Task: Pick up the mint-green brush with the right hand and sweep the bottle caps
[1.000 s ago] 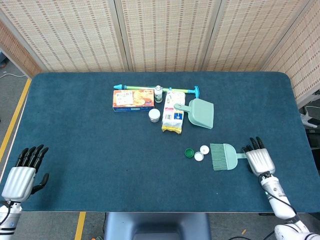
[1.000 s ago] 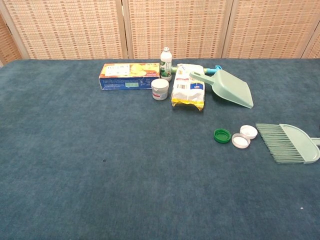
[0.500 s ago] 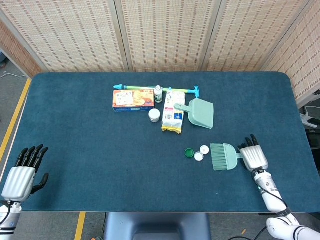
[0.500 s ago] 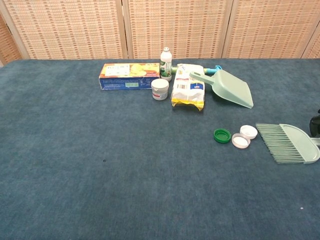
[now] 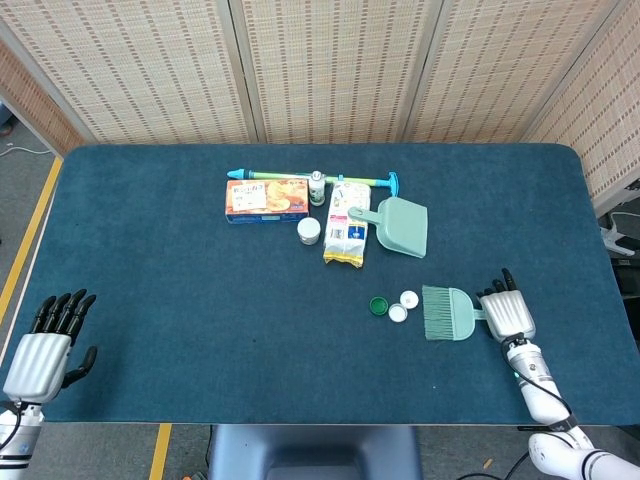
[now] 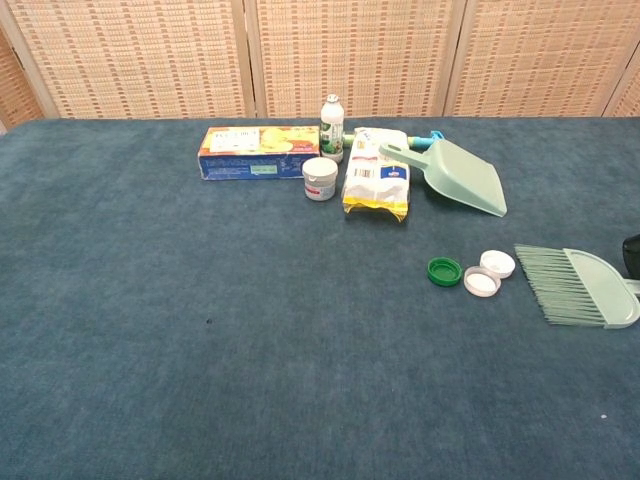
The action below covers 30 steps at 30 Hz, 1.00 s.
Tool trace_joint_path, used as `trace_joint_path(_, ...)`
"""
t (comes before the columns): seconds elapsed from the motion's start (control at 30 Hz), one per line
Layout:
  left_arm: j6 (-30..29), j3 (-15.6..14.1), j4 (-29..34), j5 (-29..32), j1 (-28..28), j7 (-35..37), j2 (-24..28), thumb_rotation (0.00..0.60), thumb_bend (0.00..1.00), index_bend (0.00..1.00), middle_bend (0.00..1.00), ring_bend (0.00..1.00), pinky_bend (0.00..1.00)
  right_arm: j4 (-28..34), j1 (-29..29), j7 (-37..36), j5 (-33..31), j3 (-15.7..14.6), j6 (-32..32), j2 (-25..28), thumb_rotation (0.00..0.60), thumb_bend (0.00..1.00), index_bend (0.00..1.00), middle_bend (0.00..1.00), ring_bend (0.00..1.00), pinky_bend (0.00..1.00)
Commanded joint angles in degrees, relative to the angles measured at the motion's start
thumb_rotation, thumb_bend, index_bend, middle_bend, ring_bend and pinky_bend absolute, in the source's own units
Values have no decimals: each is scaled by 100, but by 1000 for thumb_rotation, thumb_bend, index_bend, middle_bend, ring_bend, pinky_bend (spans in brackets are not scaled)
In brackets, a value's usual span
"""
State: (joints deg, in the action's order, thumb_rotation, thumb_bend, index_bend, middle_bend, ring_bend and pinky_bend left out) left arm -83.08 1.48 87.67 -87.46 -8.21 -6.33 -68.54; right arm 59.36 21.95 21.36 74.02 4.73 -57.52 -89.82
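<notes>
The mint-green brush (image 5: 448,312) (image 6: 585,285) lies flat at the right of the blue table, bristles pointing left. Just left of the bristles sit three bottle caps: a green cap (image 5: 378,306) (image 6: 444,271) and two white caps (image 5: 409,299) (image 6: 481,281). My right hand (image 5: 508,315) lies palm down over the end of the brush handle, fingers curling closed around it. In the chest view only a dark sliver of this right hand (image 6: 632,255) shows at the frame edge. My left hand (image 5: 45,350) rests open at the near left corner, holding nothing.
A mint-green dustpan (image 5: 402,225) (image 6: 465,177) lies behind the caps. Beside it are a yellow-white snack bag (image 5: 346,238), a small white jar (image 5: 309,230), a small bottle (image 5: 317,187), an orange box (image 5: 266,198) and a long teal stick (image 5: 310,177).
My right hand slid left and forward onto the brush handle. The brush shifted very slightly. The left hand and the caps stayed put.
</notes>
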Motion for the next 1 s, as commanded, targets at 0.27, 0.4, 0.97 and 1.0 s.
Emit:
trace_joint_path(0.27, -14, 2, 0, 6, 6, -5, -1, 600, 416, 0, 0, 0, 54, -40, 16, -129, -93, -19, 118, -51, 600, 312, 650, 542, 255, 0)
trace_joint_path(0.4, -30, -1, 7, -2, 14, 12, 12, 600, 416, 0, 0, 0, 54, -49, 7, -219, -142, 8, 110, -88, 600, 337, 732, 617, 315, 12)
trace_joint_path(0.97, -194, -44, 94, -170, 68, 116, 77, 600, 416, 0, 0, 0, 54, 1527, 201, 384, 955, 42, -1060, 1158, 600, 440, 863, 783, 483, 54)
trace_joint_path(1.0, -198, -49, 99, -181, 70, 119, 80, 600, 416, 0, 0, 0, 54, 1764, 268, 616, 992, 60, -1025, 1282, 600, 440, 863, 783, 483, 54)
